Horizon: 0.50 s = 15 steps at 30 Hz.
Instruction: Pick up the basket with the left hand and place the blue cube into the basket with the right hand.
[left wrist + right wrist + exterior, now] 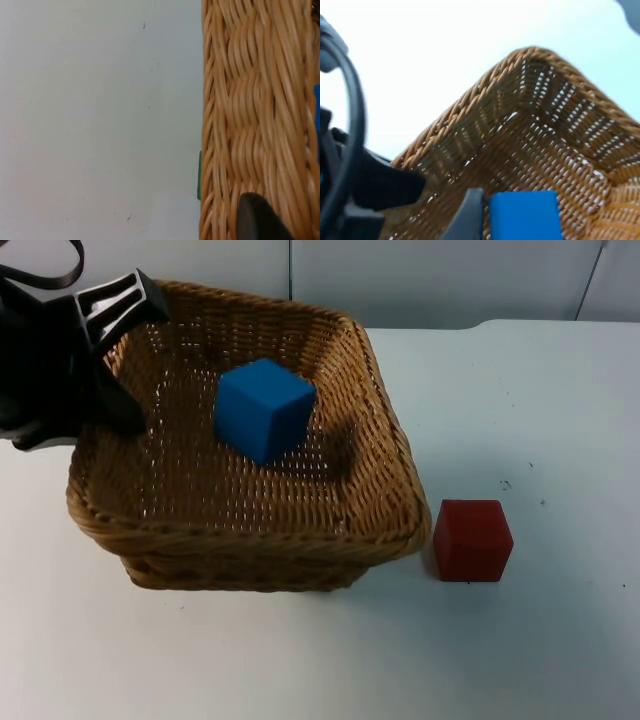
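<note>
A wicker basket [250, 530] is held up over the left of the table, and my left gripper [118, 355] is shut on its upper-left rim, one finger outside and one inside. The basket's woven wall [250, 100] runs past a left fingertip [257, 220] in the left wrist view. The blue cube [264, 408] is inside the basket, tilted, with a dark shadow beside it and nothing gripping it in the top view. My right gripper [470, 220] is clear of the basket [530, 55] and the blue cube [522, 215].
A red cube [472, 540] sits on the white table [520, 390] just right of the basket's front corner. A thin green sliver [199, 175] shows against the basket's outer wall. The grey partition wall closes the far edge.
</note>
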{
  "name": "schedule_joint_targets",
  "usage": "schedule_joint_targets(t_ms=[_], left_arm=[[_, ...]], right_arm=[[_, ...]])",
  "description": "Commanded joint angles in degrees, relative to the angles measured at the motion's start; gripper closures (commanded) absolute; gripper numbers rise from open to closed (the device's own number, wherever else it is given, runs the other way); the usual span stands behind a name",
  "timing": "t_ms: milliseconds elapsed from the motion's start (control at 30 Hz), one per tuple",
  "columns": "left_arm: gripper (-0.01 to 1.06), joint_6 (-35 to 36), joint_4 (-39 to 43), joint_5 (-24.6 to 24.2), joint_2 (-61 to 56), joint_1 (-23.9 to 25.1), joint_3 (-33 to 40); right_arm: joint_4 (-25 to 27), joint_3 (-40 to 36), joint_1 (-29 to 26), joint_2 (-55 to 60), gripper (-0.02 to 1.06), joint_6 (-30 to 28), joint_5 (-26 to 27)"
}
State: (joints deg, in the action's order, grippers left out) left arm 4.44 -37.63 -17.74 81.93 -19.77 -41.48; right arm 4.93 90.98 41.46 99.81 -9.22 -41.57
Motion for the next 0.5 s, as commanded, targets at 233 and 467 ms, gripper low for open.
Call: schedule_joint_targets(t_ms=[233, 467], left_arm=[[1.05, -5.9, -1.0, -1.1, -0.8, 9.6, -0.4], [1.05, -12.7, -1.0, -2.5, -0.8, 14.8, -0.4]], right_arm=[[-1.1, 0.4, 0.3, -6.8, 0.18, -0.2, -5.3], [-0.5, -6.7, 0.3, -11.2, 0.18, -0.2, -2.6]])
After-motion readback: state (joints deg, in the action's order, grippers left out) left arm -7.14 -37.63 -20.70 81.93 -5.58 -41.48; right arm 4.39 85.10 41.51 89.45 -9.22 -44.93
